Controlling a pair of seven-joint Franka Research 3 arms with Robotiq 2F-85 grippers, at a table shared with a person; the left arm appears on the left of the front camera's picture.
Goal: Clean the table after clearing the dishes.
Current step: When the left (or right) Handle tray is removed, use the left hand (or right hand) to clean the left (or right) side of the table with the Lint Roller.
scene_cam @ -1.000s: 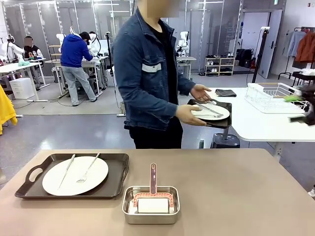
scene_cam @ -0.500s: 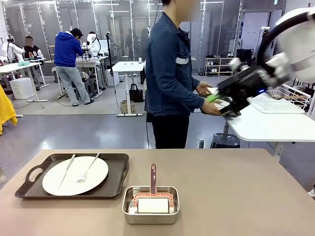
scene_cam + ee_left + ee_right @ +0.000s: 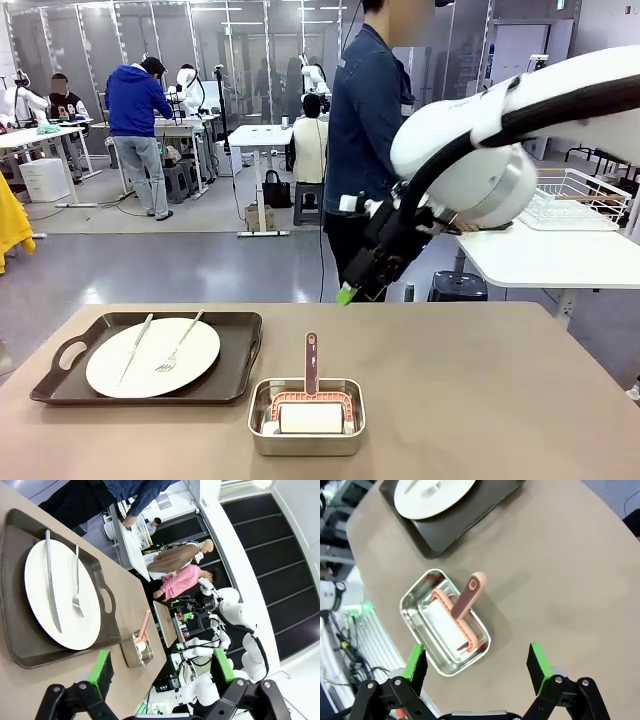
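The table's (image 3: 480, 400) brown top carries two things, only one of them wholly in the half nearer the robot; the rest is bare. The steel pan (image 3: 262, 440) sits near the middle of that near edge. Just left of the pan, close against it, is a dark tray (image 3: 60, 385) holding a white plate (image 3: 150, 357). A knife (image 3: 133, 348) and a fork (image 3: 178, 345) lie side by side on the plate. Inside the pan lies a roller (image 3: 311, 372), white roll down, its pink handle propped on the rim away from the robot.

As I judge it, clearing is unfinished: this tray has yet to go. The cleaning itself has not begun, since the roller is untouched.

Above and beyond the pan hangs the right gripper (image 3: 476, 672), jaws wide apart and empty, looking down on the pan. The left gripper (image 3: 162, 667), jaws likewise apart with nothing between them, looks over the tray with the pan beside it. Well past the pan, off the table, a person (image 3: 365, 130) stands.
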